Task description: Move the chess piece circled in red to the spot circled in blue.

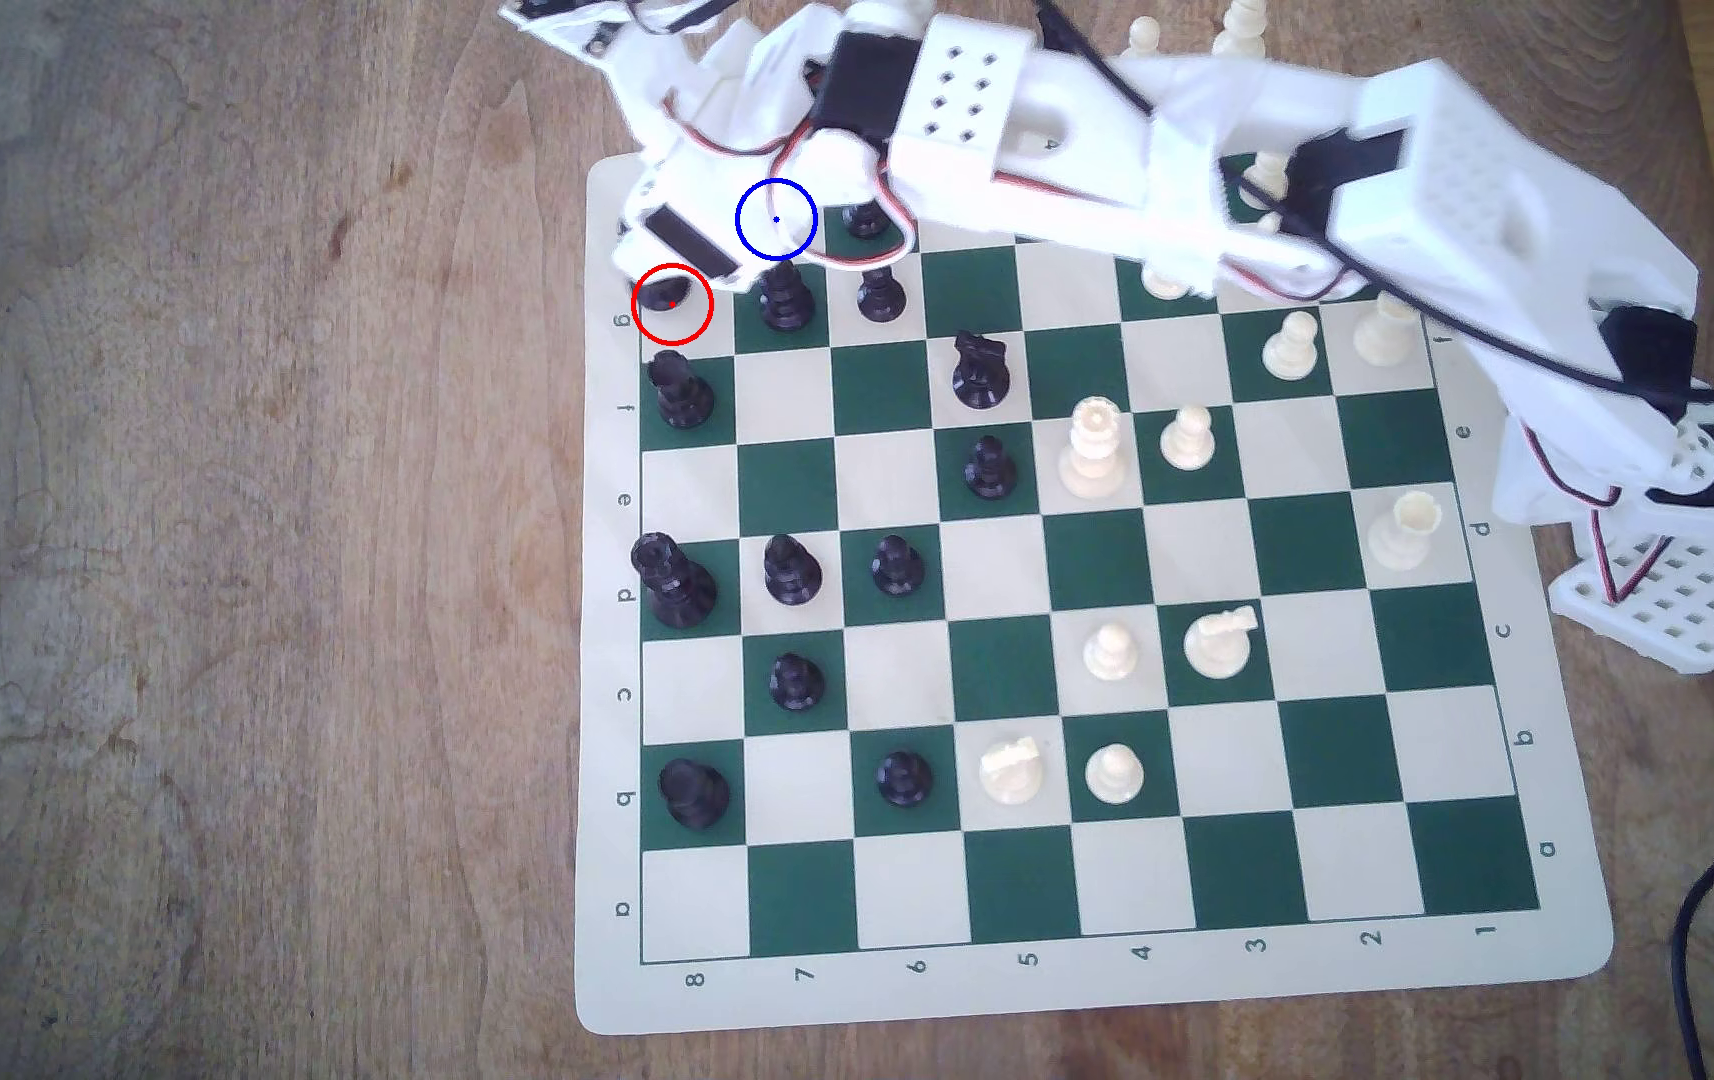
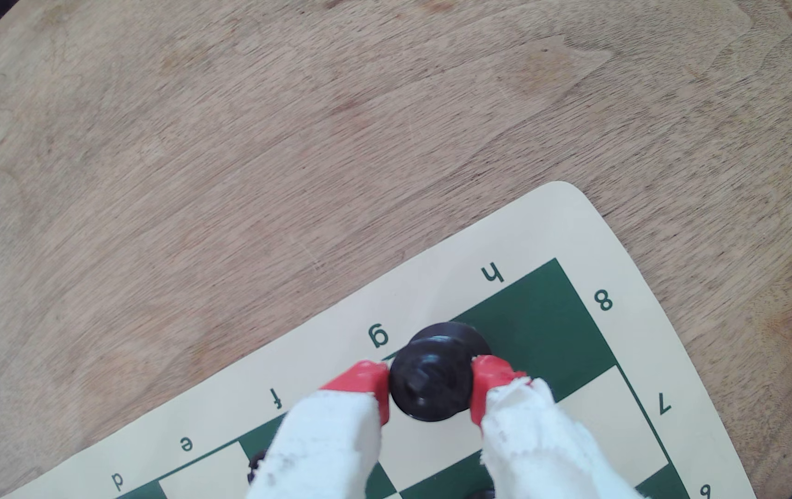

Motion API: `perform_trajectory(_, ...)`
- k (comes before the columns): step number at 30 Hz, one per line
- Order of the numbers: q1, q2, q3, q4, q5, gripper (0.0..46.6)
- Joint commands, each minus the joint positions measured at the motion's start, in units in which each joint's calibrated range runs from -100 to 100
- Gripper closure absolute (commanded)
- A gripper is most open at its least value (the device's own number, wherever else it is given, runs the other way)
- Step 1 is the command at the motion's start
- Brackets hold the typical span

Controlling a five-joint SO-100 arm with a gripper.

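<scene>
While the white arm is reaching across the far side of the board toward its corner at the exterior view's upper left, the gripper is closing its two red-tipped fingers against either side of the piece, holding it. The piece is sitting on the cream square in the g row, last column, just inside the board's border, with the green corner square h8 beside it; the wrist view is looking down on its round glossy black top and wide circular base. In the exterior view a red ring is circling the piece, mostly hidden under the gripper body. The spot, a thin blue ring with a centre dot, is lying diagonally next to that square, one row nearer the far edge and one column inward; the arm is covering the square beneath it. A black bishop is standing on the square just beside the piece, and a pawn is standing just beside the spot. Beyond the board's rounded corner, bare wooden table is stretching open on the exterior view's left, its grain brown and mottled. The board is a thin flat mat of matte green and cream squares with a cream border bearing letters and numbers. The fingers are wrapped in frayed white cloth above their red tips.
</scene>
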Motion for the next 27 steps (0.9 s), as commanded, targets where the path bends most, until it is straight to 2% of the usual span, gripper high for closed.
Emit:
perform_trajectory(1,1.1,-16.9,5.0,-2.4,0.7,43.5)
perform_trajectory(7,3.7,-25.4,19.2,-7.7,2.2,43.5)
perform_trajectory(16,6.2,-27.7,31.2,-12.3,3.3,43.5)
perform_trajectory(27,7.0,-25.5,34.5,-15.9,2.9,43.4)
